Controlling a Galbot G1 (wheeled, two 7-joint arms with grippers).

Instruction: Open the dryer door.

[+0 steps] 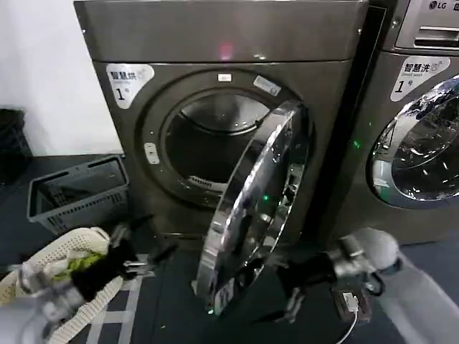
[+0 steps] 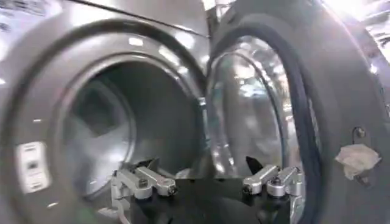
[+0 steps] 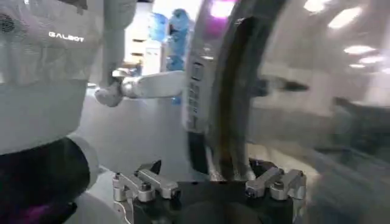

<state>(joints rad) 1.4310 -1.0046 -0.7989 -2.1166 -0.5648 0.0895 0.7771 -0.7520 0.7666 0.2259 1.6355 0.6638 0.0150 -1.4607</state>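
Dryer door (image 1: 254, 208) swung half open, right gripper (image 1: 281, 292) straddling its edge, left gripper (image 1: 147, 249) spread wide, empty.

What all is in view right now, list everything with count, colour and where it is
dryer: one, bronze-grey, centre, drum open
dryer door: one, chrome ring with dark glass, swung partly open, hinged on the dryer's right
LG washer: one, grey, right of the dryer, door shut
basket: one, grey, floor left of the dryer
white hamper: one, floor, lower left, green item inside
left gripper: one, black, open, low, left of the door
right gripper: one, black, open, at the door's lower edge
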